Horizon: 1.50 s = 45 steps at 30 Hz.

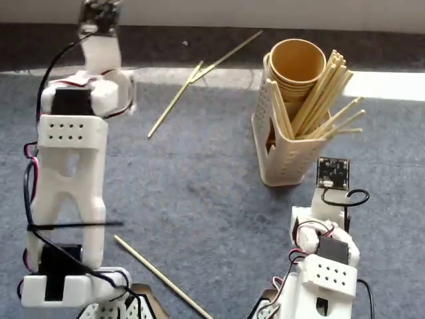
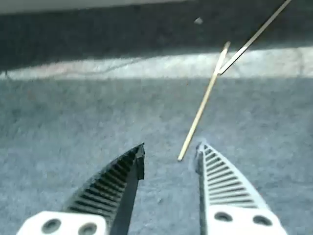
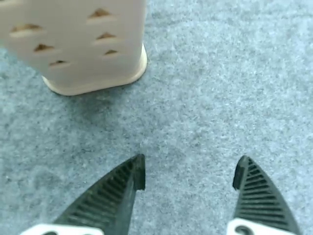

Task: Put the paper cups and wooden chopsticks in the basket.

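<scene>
A: Entry: load status. Where do the task items stand?

B: The paper cups (image 1: pixel 297 63) sit nested in the basket (image 1: pixel 282 166), which stands upright on the tabletop (image 1: pixel 212 193), on the right arm's side. A bundle of wooden chopsticks (image 1: pixel 322 100) leans in beside them, with the tips fanning past the rim. Three sticks lie loose. Two form a far pair (image 1: pixel 174 101), overlapping at one end near the far edge, and a single chopstick (image 1: pixel 156 271) lies between the arm bases.

A: Left arm (image 1: pixel 70 166)?

B: Stretched toward the far pair. The left jaws are apart and empty, well above the grey surface. In the wrist view the near end of the long chopstick (image 2: pixel 200 115) lies just ahead of the tips, closer to one side. Judgement: it is only passing high over the far pair, not lining up a pinch.

A: Right arm (image 1: pixel 325 266)?

B: Stretched forward. The right jaws are apart and hold nothing, pointing at bare tabletop just short of the basket's foot (image 3: pixel 83 54). It is probably parked there to keep the basket mouth free.

A: Progress?

B: Mostly done, by my reading. The cups are in and three sticks are left. Risk: a thin stick lying flat on soft fabric may slip the pinch.
</scene>
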Motion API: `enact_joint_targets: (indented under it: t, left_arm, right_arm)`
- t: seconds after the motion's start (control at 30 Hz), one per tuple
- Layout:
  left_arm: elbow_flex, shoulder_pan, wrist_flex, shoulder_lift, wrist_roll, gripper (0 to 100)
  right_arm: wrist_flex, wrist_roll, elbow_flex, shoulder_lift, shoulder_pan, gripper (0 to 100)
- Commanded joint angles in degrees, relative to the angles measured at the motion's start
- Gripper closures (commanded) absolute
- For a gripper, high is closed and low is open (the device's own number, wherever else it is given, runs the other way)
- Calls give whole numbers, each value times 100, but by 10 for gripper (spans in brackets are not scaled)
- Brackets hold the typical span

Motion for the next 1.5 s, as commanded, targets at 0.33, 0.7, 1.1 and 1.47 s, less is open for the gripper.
enact_joint_targets:
  t: [0.33, 0.7, 1.1, 1.47]
  left_arm:
    - [2422, -752, 3464, 233, -8747, 839]
    - [5235, 813, 2629, -479, -9705, 835]
    - [6237, 1508, 1248, -505, -8949, 840]
    - [6369, 1771, 695, -549, -8360, 976]
  right_arm:
    - [-92, -26, 84, -84, -171, 710]
    - [-92, -26, 92, -75, -189, 710]
    - [-92, -26, 92, -75, -189, 710]
    - [-92, -26, 92, -75, -189, 710]
